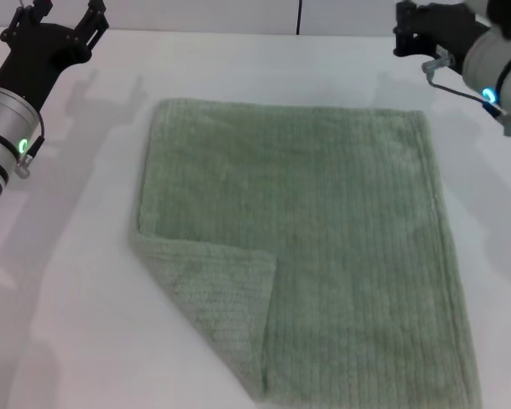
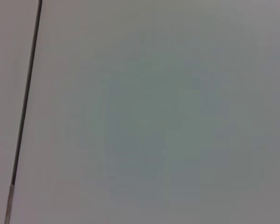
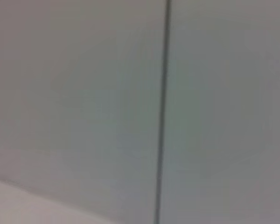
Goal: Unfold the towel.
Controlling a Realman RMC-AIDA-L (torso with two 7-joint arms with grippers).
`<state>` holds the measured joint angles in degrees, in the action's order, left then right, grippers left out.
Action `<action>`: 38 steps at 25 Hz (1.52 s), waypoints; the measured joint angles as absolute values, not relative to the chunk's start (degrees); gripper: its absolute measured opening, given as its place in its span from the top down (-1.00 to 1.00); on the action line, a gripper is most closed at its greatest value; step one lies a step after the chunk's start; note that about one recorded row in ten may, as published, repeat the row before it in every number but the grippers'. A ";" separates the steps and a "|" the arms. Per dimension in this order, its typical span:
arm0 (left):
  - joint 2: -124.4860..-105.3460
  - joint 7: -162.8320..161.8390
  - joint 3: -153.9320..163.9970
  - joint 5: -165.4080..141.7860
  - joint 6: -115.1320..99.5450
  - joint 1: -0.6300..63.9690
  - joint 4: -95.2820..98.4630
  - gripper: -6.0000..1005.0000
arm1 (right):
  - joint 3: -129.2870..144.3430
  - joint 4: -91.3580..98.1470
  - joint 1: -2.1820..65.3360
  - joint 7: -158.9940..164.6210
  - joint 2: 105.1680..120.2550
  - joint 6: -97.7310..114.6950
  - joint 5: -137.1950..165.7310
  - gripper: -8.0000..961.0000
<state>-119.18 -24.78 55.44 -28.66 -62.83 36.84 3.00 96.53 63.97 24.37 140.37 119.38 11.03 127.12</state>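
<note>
Left gripper (image 1: 61, 15): upper left corner of the head view, black, raised above the white table (image 1: 60, 256), fingers spread apart, holding nothing. Well apart from the cloth, which lay to its lower right.

Towel (image 1: 324, 247): pale sage-green ribbed cloth, centre to lower right of the head view, spread flat on the table. Its lower-left corner was folded over onto the cloth, forming a triangular flap (image 1: 217, 307); hemmed edge visible along the right side.

Right gripper (image 1: 402, 34): upper right corner of the head view, black, above the table beyond the towel's far right corner, not touching it. Whether its fingers were apart or together could not be told.

Both wrist views: plain pale surface crossed by a dark seam.
</note>
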 joint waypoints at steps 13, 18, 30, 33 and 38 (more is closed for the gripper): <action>-119.18 -24.96 55.66 -28.88 -64.64 36.57 3.00 -0.55 | 68.52 66.12 39.72 140.67 116.90 66.80 140.00 0.99; -119.18 -24.96 55.64 -29.02 -64.97 36.75 3.18 -0.54 | 66.89 55.60 46.71 139.64 114.33 71.59 142.31 0.99; -119.18 -27.09 55.72 -29.18 -64.97 37.08 3.45 -0.53 | 66.55 34.16 56.89 131.80 111.95 67.62 145.24 0.99; -119.18 -27.14 55.72 -29.20 -64.97 37.09 3.48 -0.53 | 66.53 32.06 57.43 130.61 111.86 66.29 145.27 0.99; -119.18 -27.16 56.11 -29.27 -64.96 37.08 3.44 -0.53 | 66.53 29.71 57.48 129.37 111.95 64.34 145.29 0.99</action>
<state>-119.18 -27.16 56.11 -29.27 -64.96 37.08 3.44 66.53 29.71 57.48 129.37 111.95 64.34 145.29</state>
